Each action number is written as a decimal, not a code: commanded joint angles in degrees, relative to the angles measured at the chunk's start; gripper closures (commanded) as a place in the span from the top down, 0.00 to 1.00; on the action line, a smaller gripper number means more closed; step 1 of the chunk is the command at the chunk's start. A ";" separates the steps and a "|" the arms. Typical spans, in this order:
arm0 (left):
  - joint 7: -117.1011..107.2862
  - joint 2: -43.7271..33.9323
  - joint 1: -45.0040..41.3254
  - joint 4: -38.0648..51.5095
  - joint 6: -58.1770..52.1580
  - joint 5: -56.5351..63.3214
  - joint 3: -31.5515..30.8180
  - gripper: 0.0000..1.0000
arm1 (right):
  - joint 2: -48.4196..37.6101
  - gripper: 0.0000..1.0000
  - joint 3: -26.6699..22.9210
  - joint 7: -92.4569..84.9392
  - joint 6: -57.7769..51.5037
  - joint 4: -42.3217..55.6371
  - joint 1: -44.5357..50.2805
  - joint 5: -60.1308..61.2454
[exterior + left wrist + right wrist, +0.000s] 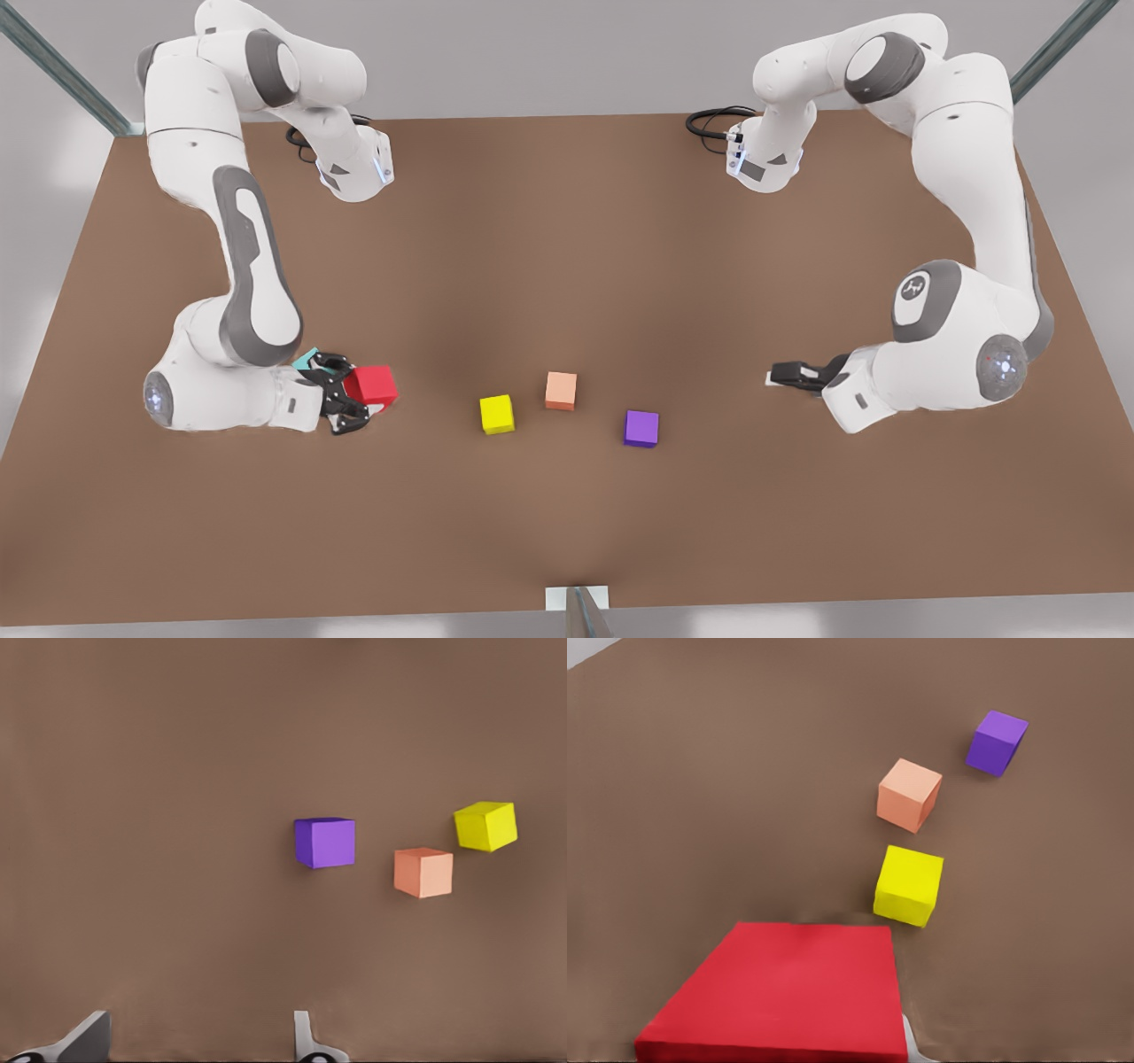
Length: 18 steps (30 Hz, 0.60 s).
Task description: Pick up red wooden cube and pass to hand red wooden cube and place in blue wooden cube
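The right end effector (353, 400) sits low at the front view's left, its black fingers closed on either side of the small bright red wooden cube (372, 385). The grip looks sideways and well above the brown counter (567, 221), which suits carrying the cube over to the teal-blue one. The cube is off the surface.

The small teal-blue wooden cube (306, 359) peeks out just behind that end effector's wrist, mostly hidden by it. As the goal lies on the holder's own side, no pass is needed to reach it.

The left end effector (793, 375) waits at the front view's right, level with the counter and aimed toward the centre, fingers apart.

Between the arms lie a yellow wooden cube (497, 414), a pale orange-peach wooden cube (561, 390) and a purple wooden cube (641, 428), all well apart from both end effectors.

The right wrist view gives what the front view lacks: the red wooden cube (788, 992) looms close under the camera, confirming which arm holds it. The left wrist view shows the left end effector (195, 1041) with a clear gap between its fingertips (87, 1036) and nothing in it. The front view alone places the teal-blue cube.
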 commanded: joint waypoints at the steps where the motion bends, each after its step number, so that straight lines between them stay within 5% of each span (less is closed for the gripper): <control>1: -6.09 -13.22 -15.55 -14.14 0.62 -4.41 23.93 1.00 | -3.81 0.55 0.06 33.17 0.63 -4.38 0.09 -28.89; 2: -1.20 -19.38 -19.98 -22.24 4.69 -6.47 29.61 1.00 | -6.62 0.55 -0.03 35.71 5.71 -10.25 -0.08 -29.59; 6: 9.73 -16.84 -19.89 -17.95 -1.90 -5.94 29.26 1.00 | -10.76 0.55 -1.35 43.80 15.31 -19.68 -0.96 -36.19; 8: 9.82 -12.19 -20.33 -4.42 -11.22 -7.17 29.08 1.00 | -11.99 0.55 -2.05 45.48 18.92 -22.76 -0.96 -36.28; 18: 9.82 -14.46 -16.47 -8.81 -7.35 -6.90 28.38 1.00 | -15.51 0.55 -2.76 55.94 37.46 -38.49 -0.96 -36.28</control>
